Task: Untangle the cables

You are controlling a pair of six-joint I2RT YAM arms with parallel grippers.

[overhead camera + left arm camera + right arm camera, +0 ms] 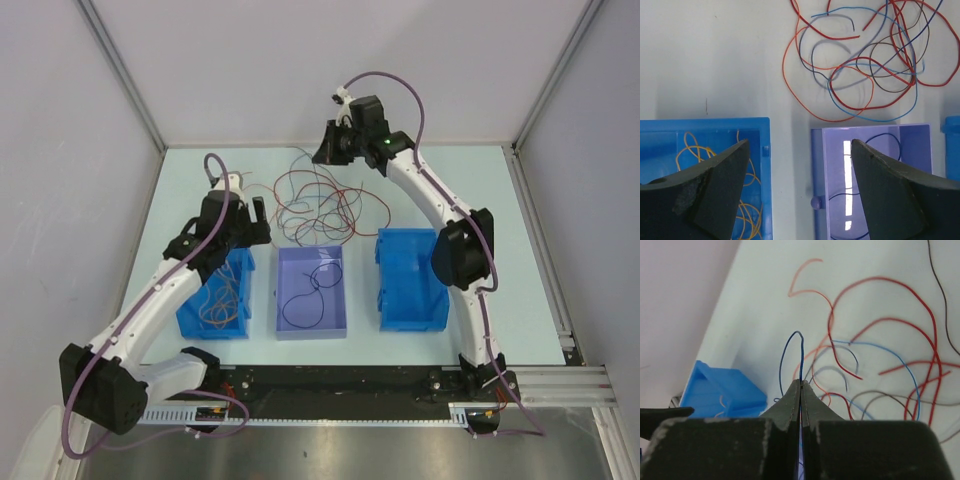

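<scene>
Right end effector [801,382]: clamped shut on a thin blue wire [802,355], at the far edge of the cable tangle [318,208].
Blue wire axis: straight ahead of the fingertips, then looping back toward the surface [715,60].
Left end effector [800,142]: spread wide, holding nothing, above the gap between blue bin [705,122] and purple bin [870,127].
Tangle position: just nearward of the right end effector, ahead of the left; right probably nearer.

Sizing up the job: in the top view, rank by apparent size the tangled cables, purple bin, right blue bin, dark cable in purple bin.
1. tangled cables, widest spread.
2. right blue bin and purple bin, too alike to rank.
3. dark cable, smallest.
</scene>
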